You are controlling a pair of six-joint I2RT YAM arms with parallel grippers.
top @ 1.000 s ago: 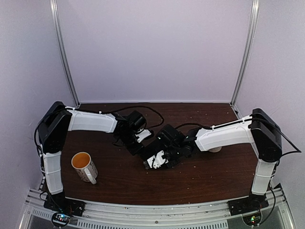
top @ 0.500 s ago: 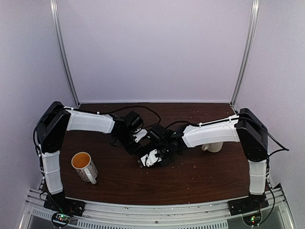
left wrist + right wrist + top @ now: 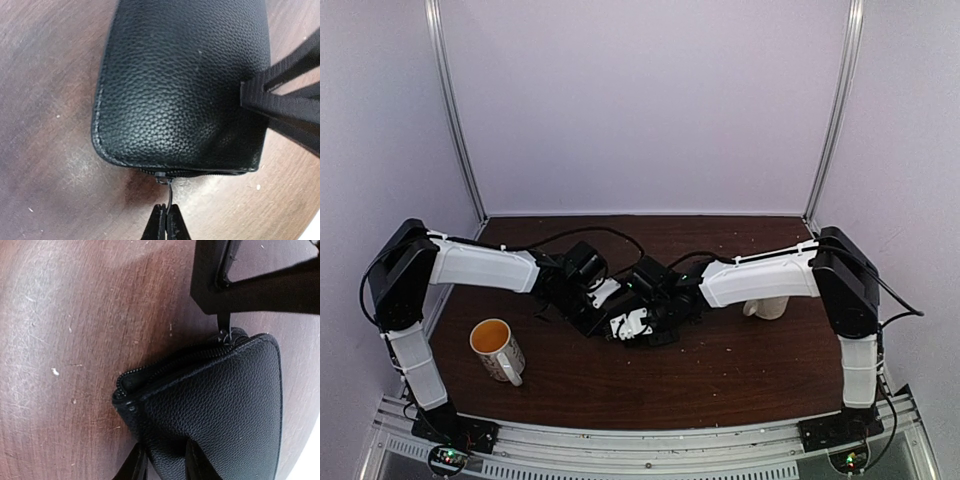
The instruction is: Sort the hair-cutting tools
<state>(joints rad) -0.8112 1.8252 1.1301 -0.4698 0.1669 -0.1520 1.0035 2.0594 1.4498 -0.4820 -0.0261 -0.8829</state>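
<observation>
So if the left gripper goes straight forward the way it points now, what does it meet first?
The black case. The left gripper, shut on the zipper pull, points at the case's zippered edge, which lies directly ahead.

Soft, even light overall; pale sheen on the wood surface, lower-right corners blown white, wrist-view edges slightly soft, perhaps defocus.

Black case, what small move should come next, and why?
Probably the left gripper should drag the zipper pull along the black case's edge to open it. Its jaws are shut on that pull, and the right gripper appears clamped on the case's corner, bracing it against the tug.
</observation>
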